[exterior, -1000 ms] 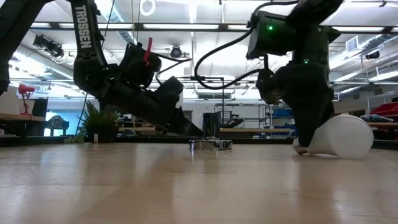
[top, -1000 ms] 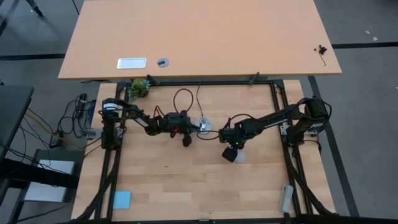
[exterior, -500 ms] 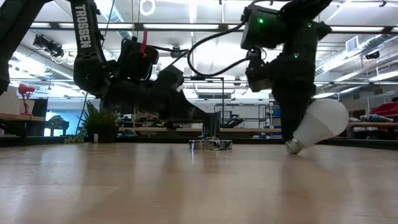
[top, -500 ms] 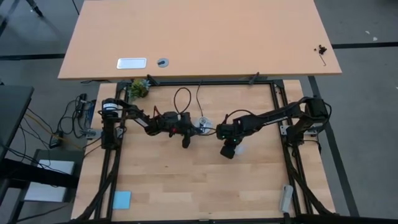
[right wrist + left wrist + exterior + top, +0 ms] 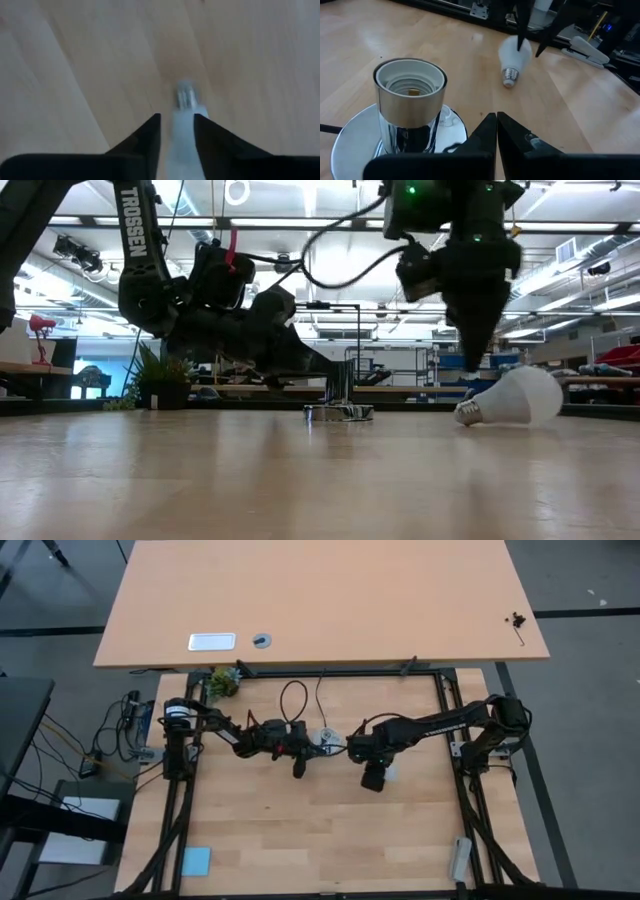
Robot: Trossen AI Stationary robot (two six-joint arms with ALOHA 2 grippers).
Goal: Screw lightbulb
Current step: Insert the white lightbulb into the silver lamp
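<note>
The white frosted lightbulb (image 5: 515,397) lies on its side on the wooden table, its metal screw end (image 5: 467,415) toward the socket. It also shows in the left wrist view (image 5: 515,54) and the high view (image 5: 389,772). My right gripper (image 5: 478,365) points down over the bulb's narrow part, open, one finger on each side (image 5: 177,120). The silver socket (image 5: 410,95) stands upright on its round base near the table's middle (image 5: 326,739). My left gripper (image 5: 496,117) is shut and empty, its tips low beside the socket's base. My right gripper hovers above the bulb's neck (image 5: 185,125), fingers pointing down and across the bulb. Neither finger touches it. The bulb rests on the table on its side.
A black cord (image 5: 295,695) loops from the socket toward the far edge. A blue pad (image 5: 196,860) lies at the near left. A grey stapler-like object (image 5: 460,858) lies at the near right. A small plant (image 5: 224,681) stands at the far left corner.
My right gripper tipped the bulb up, round end raised and screw end on the table. It has since gone up, and the bulb now lies on its side again, a little nearer the socket.
</note>
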